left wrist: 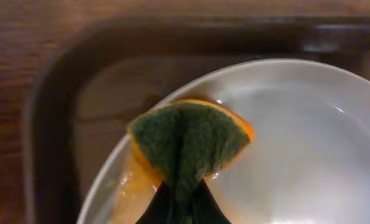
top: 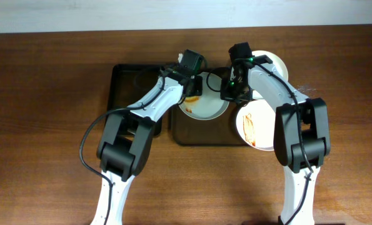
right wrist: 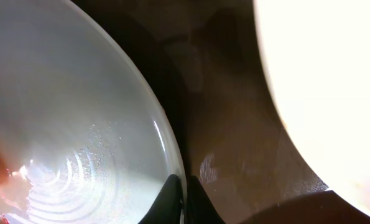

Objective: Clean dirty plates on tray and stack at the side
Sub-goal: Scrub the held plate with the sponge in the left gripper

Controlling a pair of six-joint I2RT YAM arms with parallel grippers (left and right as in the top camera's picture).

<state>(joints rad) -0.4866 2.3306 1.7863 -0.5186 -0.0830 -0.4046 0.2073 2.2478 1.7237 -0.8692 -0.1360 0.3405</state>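
A white plate point(top: 206, 107) smeared with orange sauce lies on the dark tray point(top: 184, 135). My left gripper point(top: 192, 86) is shut on a green and orange sponge point(left wrist: 188, 140), pressed on the plate's left inner side point(left wrist: 309, 143). My right gripper point(top: 231, 94) is shut on the plate's right rim point(right wrist: 172, 163). A second dirty plate point(top: 256, 128) with orange streaks lies at the tray's right. A clean white plate point(top: 278, 65) sits behind it on the table.
A second dark tray point(top: 124, 78) lies to the left, under the left arm. Brown wooden table point(top: 42, 125) surrounds the trays. The bright plate also fills the right of the right wrist view point(right wrist: 334, 81).
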